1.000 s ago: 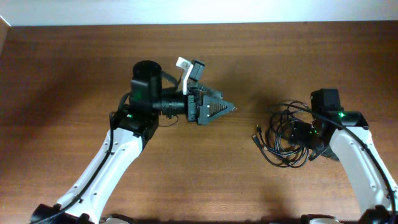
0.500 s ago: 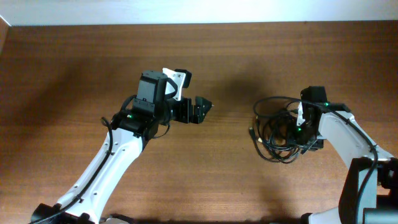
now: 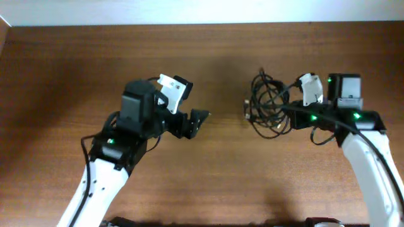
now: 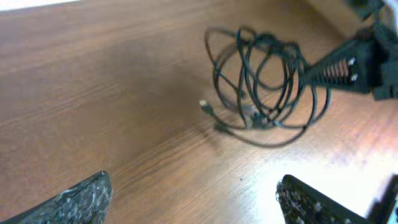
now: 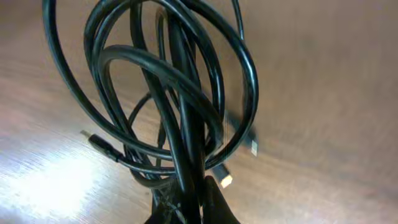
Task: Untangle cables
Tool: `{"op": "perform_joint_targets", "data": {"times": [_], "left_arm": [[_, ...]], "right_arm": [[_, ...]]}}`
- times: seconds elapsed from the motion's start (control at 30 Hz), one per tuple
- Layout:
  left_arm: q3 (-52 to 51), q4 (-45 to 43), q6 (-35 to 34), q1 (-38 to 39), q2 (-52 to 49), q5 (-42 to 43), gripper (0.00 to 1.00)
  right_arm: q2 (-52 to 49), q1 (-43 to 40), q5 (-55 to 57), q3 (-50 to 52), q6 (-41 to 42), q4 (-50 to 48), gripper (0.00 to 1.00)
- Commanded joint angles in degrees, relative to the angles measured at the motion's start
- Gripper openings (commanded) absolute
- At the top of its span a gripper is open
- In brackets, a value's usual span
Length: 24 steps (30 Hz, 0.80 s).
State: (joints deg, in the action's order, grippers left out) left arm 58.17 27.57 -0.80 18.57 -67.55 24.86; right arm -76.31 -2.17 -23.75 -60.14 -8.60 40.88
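Pulled back toward the lower left since a moment ago, the left gripper [image 3: 194, 120] now sits at mid-frame, its speckled dark fingers [image 4: 74, 199] spread wide above the table [image 3: 63, 75], a brown wood-grain top with a soft sheen. Well apart to its right, the cables [image 3: 266, 101] have moved up and to the left: thin, glossy black cords in crossing loops, with small silvery plugs [image 4: 203, 106] poking out on the left. At the bundle's right edge the right gripper [image 3: 288, 113] pinches several strands between ribbed black fingers [image 4: 336, 65].
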Motion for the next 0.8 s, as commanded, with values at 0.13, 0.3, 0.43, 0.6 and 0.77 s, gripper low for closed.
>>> {"op": "perform_joint_targets", "data": {"times": [0.13,0.3,0.43,0.6,0.77], "left_arm": [[0.0,0.1,12.9,4.6,8.5,19.2,0.75],[1.8,0.2,11.5,13.3,9.4,1.9,0.94],[5.9,0.5,10.5,15.2,9.4,-6.3,0.99],[6.4,2.1,9.9,15.2,9.3,-9.5,0.99],[6.4,6.9,9.9,15.2,7.2,2.4,0.99]], "right_arm": [[19.0,0.0,-13.6,-1.1,-8.7,-0.9,0.04],[20.3,0.8,-15.1,-1.1,-10.7,1.4,0.04],[20.3,10.3,-11.5,-1.1,-14.1,1.7,0.04],[20.3,19.7,-3.5,-1.1,-15.0,1.7,0.04],[20.3,21.4,-2.1,-1.1,-15.0,1.3,0.04]]}}
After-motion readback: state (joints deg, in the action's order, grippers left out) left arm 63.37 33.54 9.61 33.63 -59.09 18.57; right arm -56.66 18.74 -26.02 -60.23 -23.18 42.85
